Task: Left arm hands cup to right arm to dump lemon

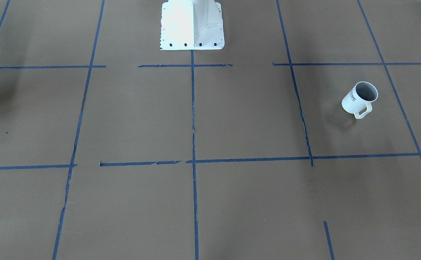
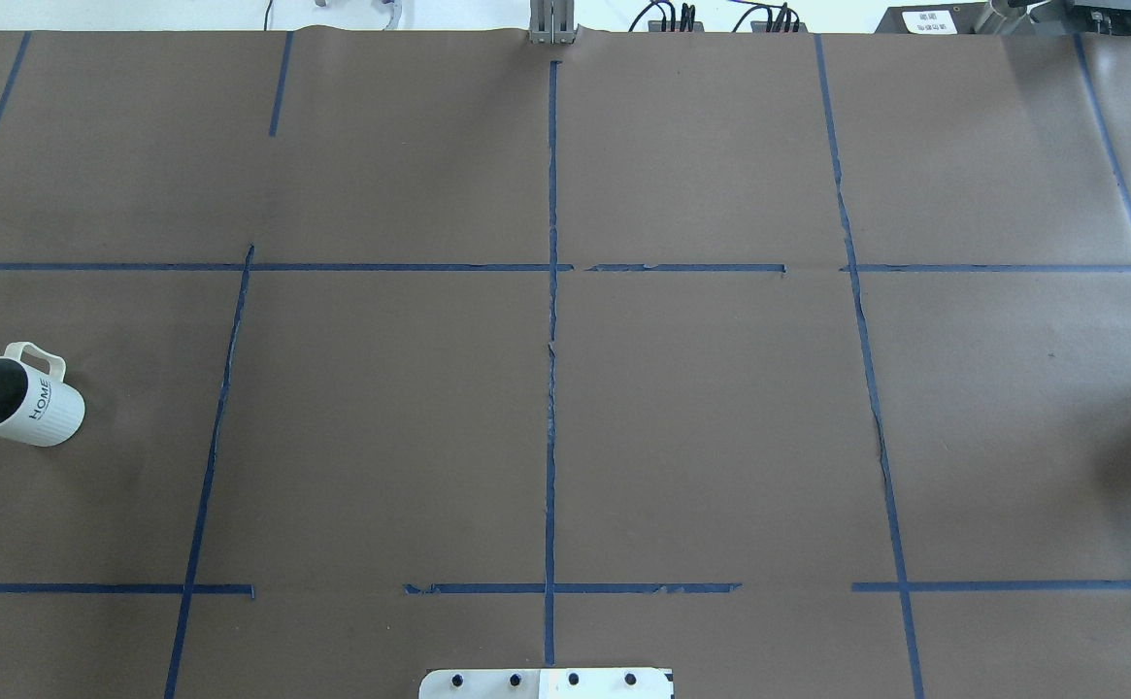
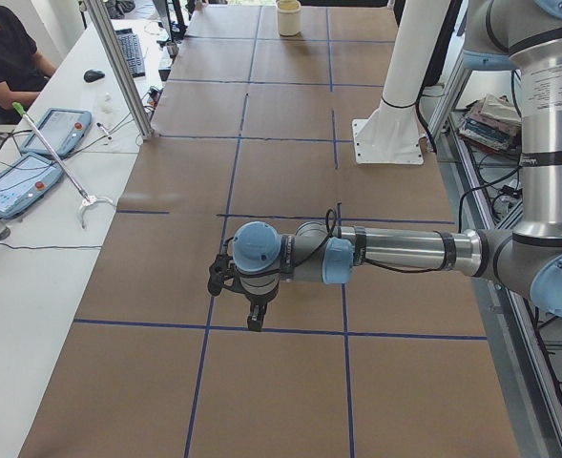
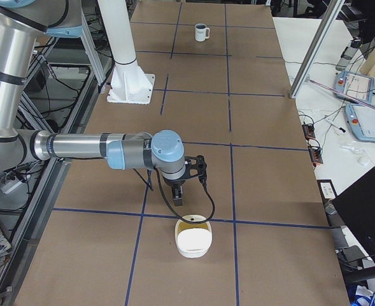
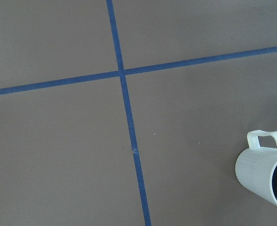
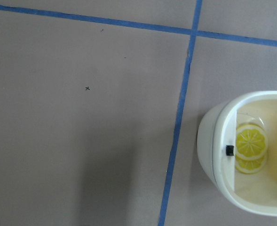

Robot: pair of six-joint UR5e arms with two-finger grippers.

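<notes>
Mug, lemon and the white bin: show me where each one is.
cup [image 2: 50,422]: overhead exterior view, ribbed outer wall.
lemon [image 6: 251,141]: right wrist view, centre of the upper slice.
white bin [image 6: 209,146]: right wrist view, its bare outer wall.

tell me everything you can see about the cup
The cup is white, ceramic-looking, with a finely ribbed wall, loop handle, grey inside and dark HOME lettering. It stands upright on the brown table, on the robot's left side, handle turned away from the robot. Only the table touches it; nothing shows inside.
</notes>
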